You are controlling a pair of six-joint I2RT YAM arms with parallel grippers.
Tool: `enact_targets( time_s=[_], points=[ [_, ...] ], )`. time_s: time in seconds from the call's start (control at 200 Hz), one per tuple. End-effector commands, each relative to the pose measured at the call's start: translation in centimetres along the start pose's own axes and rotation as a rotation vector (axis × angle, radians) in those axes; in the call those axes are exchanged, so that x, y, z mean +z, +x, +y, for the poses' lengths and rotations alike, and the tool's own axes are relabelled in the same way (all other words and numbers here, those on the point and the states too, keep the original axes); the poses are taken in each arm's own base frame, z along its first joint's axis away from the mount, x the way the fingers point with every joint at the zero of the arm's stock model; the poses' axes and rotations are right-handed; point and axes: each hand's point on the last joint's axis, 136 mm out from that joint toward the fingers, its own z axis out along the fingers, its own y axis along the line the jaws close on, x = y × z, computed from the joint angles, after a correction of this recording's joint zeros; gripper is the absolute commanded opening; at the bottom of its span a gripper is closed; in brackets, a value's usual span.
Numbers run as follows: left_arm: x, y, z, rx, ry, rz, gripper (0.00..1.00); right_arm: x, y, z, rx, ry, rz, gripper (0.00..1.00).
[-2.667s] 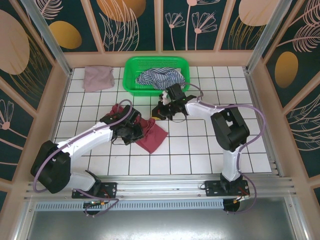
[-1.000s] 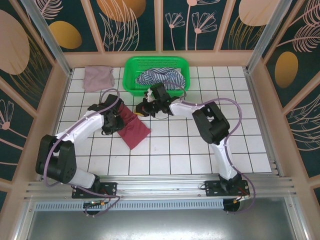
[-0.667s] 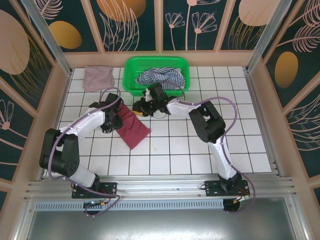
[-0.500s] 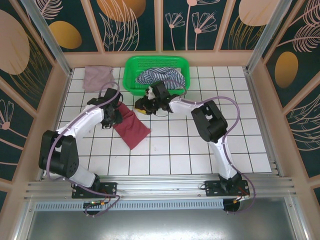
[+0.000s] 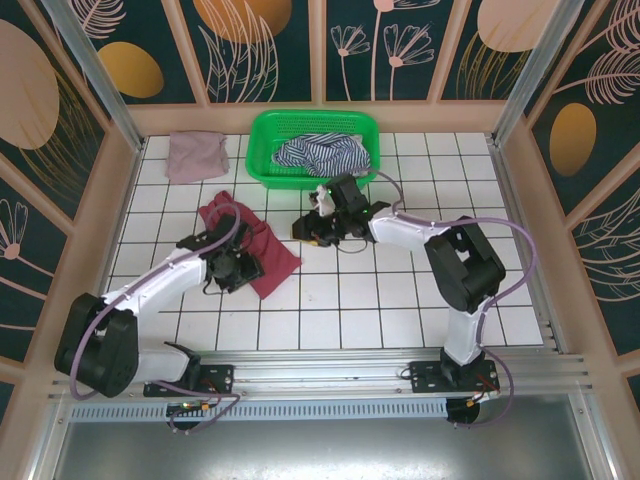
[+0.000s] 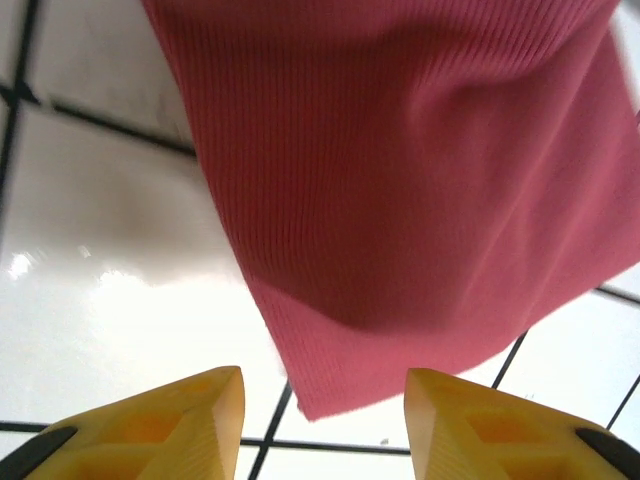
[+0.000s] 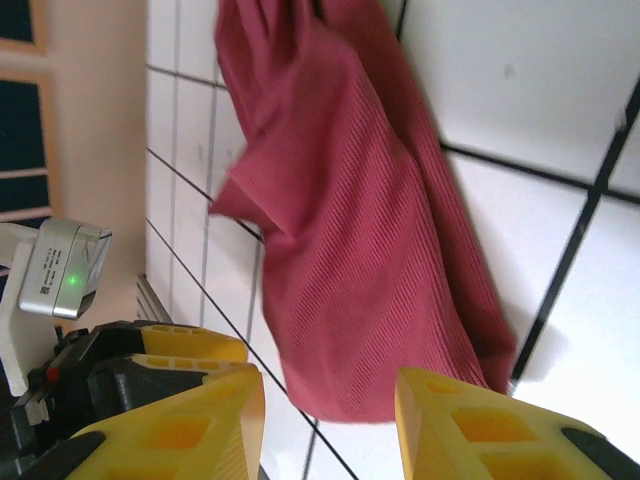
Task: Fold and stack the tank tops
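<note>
- My left pincer (image 6: 320, 400), wrist view: yellow fingers (image 6: 170, 410) apart, nothing btwn them, just short of the maroon top's (image 6: 400, 180) lower edge.
- My right pincer (image 7: 325, 400): fingers apart as well, empty, the maroon top lying ahead on white tiles.
- Top view: maroon top spread left of ctr on the table (image 5: 400, 290), left pincer at its lower edge, right pincer near its right side.
- Pink top (image 5: 195, 155) upper left; striped top (image 5: 318, 152) in green basket (image 5: 257, 150), top ctr.
</note>
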Motion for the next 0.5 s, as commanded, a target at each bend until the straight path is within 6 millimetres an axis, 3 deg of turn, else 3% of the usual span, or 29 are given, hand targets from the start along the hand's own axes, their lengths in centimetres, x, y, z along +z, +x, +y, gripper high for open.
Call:
enact_targets(
  time_s=[0.0,0.2,0.34,0.495],
  points=[
    [0.8,0.7,-1.2,-0.066,0.089,0.008,0.48,0.4,0.5,-0.4,-0.059,0.005,0.002,0.4],
    [2.7,1.9,-1.2,-0.1,0.118,0.037,0.49,2.0,1.7,-3.2,-0.048,0.072,0.038,0.44],
    [2.7,1.6,-1.0,-0.122,0.12,0.008,0.5,3.0,2.6,-3.5,-0.042,0.063,0.071,0.45],
    [3.8,2.7,-0.3,-0.118,0.106,0.047,0.49,4.2,3.8,-4.0,-0.036,0.068,0.11,0.45]
  ],
)
